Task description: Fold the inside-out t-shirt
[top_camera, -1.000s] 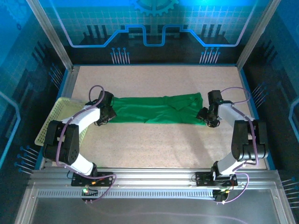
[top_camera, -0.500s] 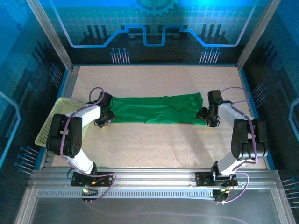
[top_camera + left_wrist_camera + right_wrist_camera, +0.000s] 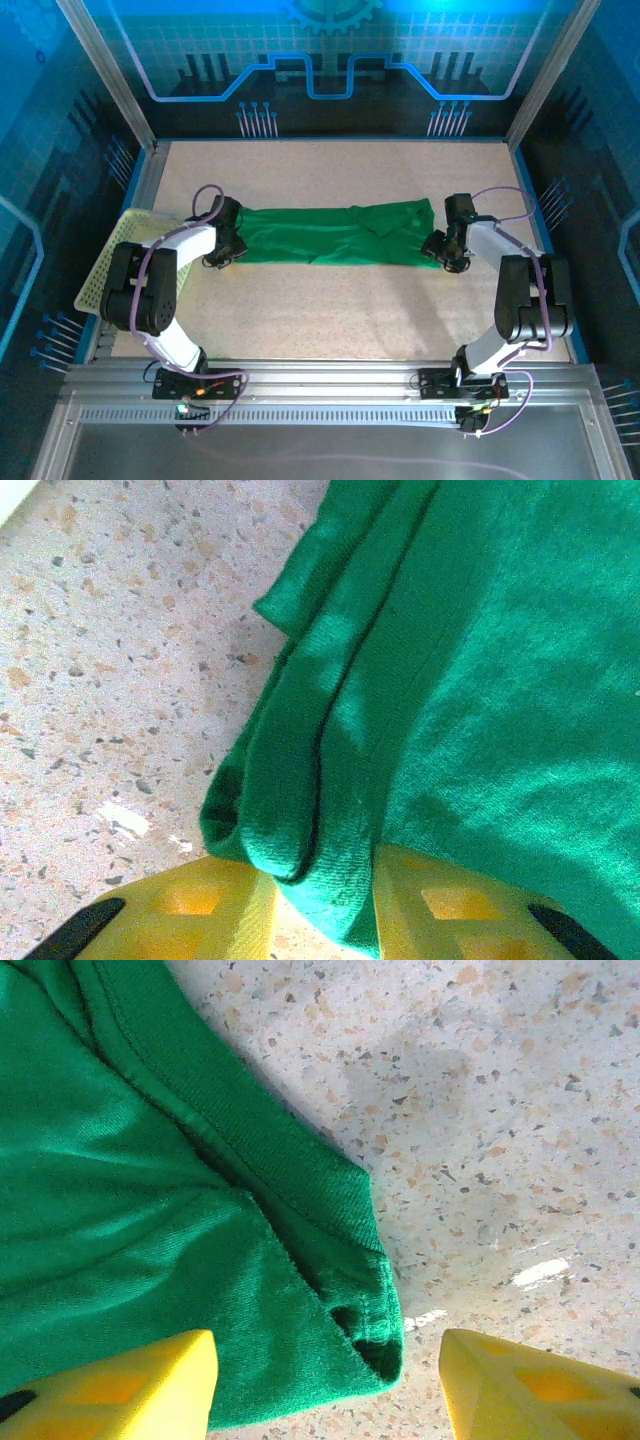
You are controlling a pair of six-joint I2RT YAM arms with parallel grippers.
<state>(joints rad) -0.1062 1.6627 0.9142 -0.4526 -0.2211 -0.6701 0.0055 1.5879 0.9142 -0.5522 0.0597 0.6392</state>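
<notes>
The bright-green t-shirt (image 3: 335, 238) lies spread in a long band across the middle of the speckled table (image 3: 340, 320), the left gripper (image 3: 322, 905) pinching a bunched fold at its left end while the right gripper (image 3: 328, 1375) stands open astride its right corner.

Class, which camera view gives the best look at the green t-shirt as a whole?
Top external: the t-shirt lies in full, a long band across the table. Left wrist shows one bunched end; right wrist, a hemmed corner.
</notes>
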